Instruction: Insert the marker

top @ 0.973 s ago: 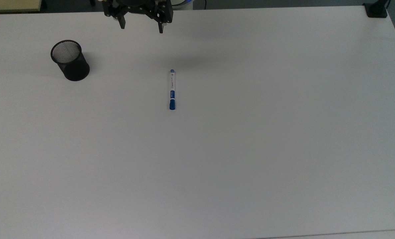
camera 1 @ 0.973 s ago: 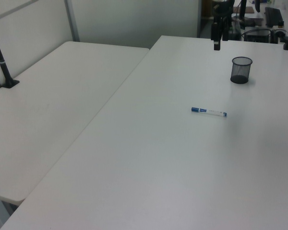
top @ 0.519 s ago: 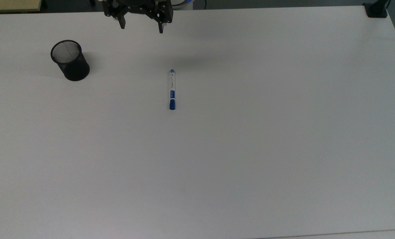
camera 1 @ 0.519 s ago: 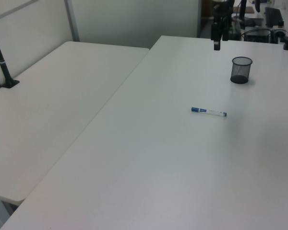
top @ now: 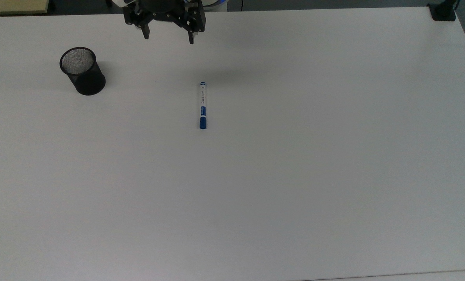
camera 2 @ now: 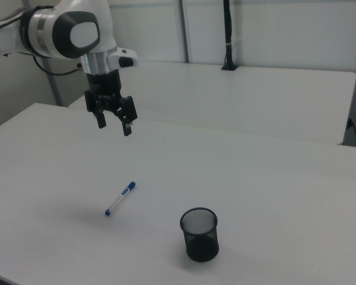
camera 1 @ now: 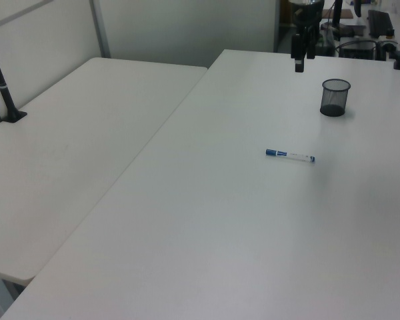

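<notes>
White surface (top: 294, 175): carries the marker and the cup.
Marker (top: 202, 105): white barrel, blue cap; lies flat near mid-surface, cap toward the top view's bottom, well apart from the cup.
Cup (top: 82, 71): black mesh, upright, at the top view's left.
Gripper (top: 168, 38): black, fingers spread apart, holding nothing; hangs above the surface, clear of the marker, by the top view's upper edge.
</notes>
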Tool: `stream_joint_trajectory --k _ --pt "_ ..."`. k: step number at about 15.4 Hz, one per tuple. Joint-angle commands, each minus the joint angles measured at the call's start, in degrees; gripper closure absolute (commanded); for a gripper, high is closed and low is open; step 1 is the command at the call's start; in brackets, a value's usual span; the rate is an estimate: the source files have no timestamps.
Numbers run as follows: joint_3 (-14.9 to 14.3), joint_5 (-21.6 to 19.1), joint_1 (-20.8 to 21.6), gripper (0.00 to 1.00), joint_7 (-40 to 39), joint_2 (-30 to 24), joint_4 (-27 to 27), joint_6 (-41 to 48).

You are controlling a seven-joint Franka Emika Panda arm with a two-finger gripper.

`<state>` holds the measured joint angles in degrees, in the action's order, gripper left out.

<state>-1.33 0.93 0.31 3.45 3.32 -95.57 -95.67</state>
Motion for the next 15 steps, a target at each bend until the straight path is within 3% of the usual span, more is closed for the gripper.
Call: stream_joint_trajectory --k 1,11,15 --pt "0.2 0.3 0.6 0.00 -0.7 3.0 -0.8 -3.6" --pt "0.2 0.5 5.3 0.00 -0.6 13.4 -3.8 -12.1" --pt "0.3 1.0 6.6 0.07 0.2 17.2 -5.2 -15.8"
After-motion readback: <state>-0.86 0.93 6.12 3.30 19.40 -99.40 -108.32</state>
